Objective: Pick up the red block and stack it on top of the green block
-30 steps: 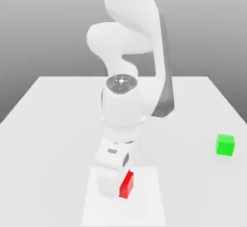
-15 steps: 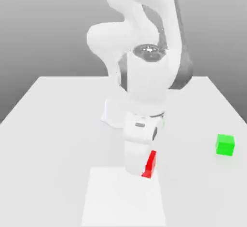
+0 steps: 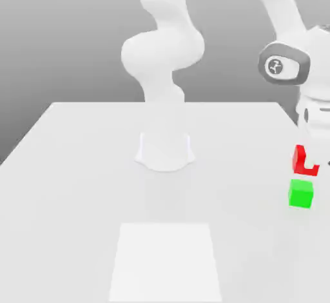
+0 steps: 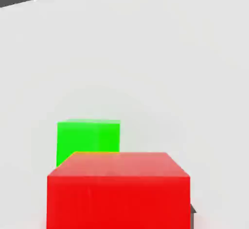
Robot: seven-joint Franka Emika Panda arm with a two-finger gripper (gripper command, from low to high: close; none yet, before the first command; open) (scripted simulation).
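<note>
The red block [image 3: 301,160] hangs in the air at the exterior view's right, with my gripper [image 3: 310,160] shut on it; the white fingers cover part of the cube. The green block [image 3: 301,193] rests on the table just below it, with a small gap between the two. In the hand view the red block [image 4: 119,189] is close to the camera and the green block [image 4: 88,135] lies on the table beyond it, partly covered by the red one.
The arm's round base [image 3: 165,151] stands at the middle of the white table [image 3: 77,166]. A paler square patch [image 3: 166,260] marks the table's front middle. The green block sits close to the table's edge on the exterior view's right.
The arm has swung from the front middle to the exterior view's right, lifting the red block off the pale patch and carrying it to just above the green block.
</note>
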